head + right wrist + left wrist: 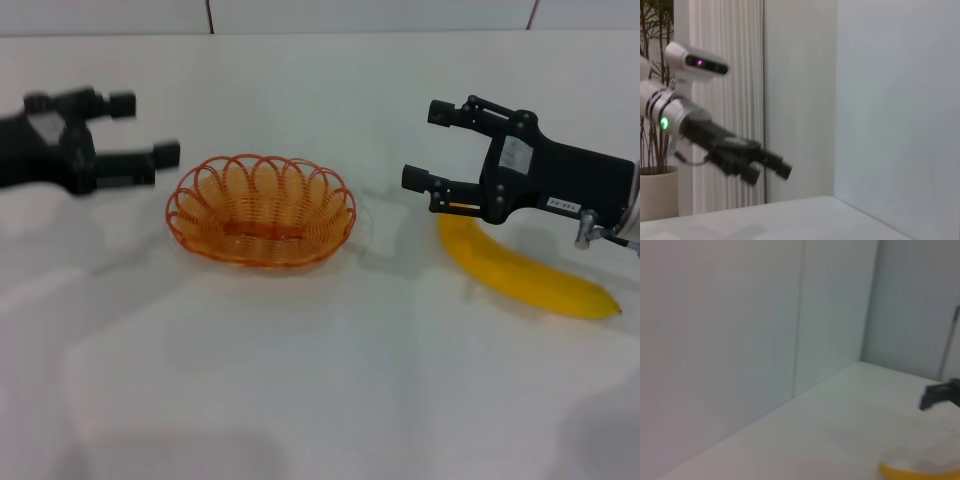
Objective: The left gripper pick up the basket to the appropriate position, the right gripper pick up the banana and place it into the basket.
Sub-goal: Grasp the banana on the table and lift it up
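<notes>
Banana (525,272) lies flat on the white surface (320,400), near side right. Right tool (432,146) hangs over its stem end, fingers spread, gripping nothing. Basket (261,209) sits centre; left tool (143,128), also spread, just beside its rim. Risks: smooth banana skidding when pinched off-centre; wire rim slipping or basket tipping.

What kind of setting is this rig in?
Probably an indoor lab or office test bench: a plain white table against white wall panels, with a vertical-slat blind and a potted plant behind. Only the basket and banana are on it.
</notes>
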